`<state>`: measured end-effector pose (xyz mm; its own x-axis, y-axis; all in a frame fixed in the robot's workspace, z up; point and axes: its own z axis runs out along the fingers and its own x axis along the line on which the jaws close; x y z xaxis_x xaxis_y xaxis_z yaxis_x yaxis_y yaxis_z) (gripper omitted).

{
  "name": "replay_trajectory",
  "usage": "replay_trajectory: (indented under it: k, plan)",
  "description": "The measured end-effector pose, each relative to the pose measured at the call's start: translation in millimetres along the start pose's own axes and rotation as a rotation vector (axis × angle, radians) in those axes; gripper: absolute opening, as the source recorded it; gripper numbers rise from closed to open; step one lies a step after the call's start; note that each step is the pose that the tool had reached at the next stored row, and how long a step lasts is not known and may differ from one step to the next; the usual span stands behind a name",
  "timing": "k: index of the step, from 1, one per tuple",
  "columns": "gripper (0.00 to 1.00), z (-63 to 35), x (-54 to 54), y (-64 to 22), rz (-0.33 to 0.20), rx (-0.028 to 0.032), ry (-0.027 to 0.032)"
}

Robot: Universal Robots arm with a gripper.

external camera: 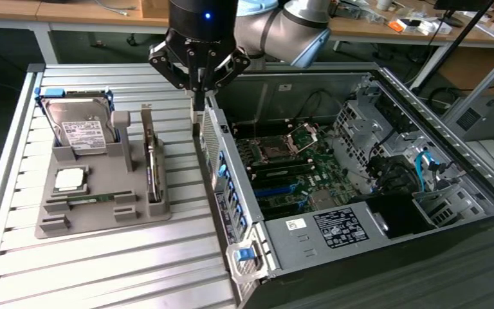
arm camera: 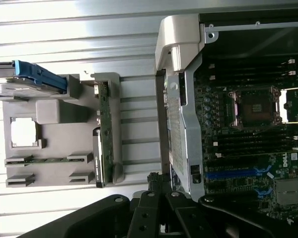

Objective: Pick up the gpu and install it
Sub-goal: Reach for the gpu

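The gripper [external camera: 200,95] hangs above the rear wall of the open computer case [external camera: 277,96]. Below it, toward the exterior view's left, a holder tray [external camera: 101,222] rests on the counter [external camera: 101,270]. In the tray the gpu [external camera: 150,161] stands on edge nearest the gripper. The hard drive [external camera: 80,132], processor [external camera: 69,180] and memory stick [external camera: 92,198] sit beyond it. The motherboard [external camera: 294,167] lies inside the case, on the gripper's other side.

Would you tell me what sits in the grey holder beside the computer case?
A hard drive, a square chip, a memory stick and the gpu standing on edge. The holder hides their undersides.
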<state>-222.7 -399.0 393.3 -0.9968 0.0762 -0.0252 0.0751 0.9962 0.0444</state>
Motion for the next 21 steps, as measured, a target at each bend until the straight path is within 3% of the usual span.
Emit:
replay_trajectory:
  k: [21]
  plan:
    - [0.11, -0.6, 25.2, -3.0, 0.0, 0.0, 0.0]
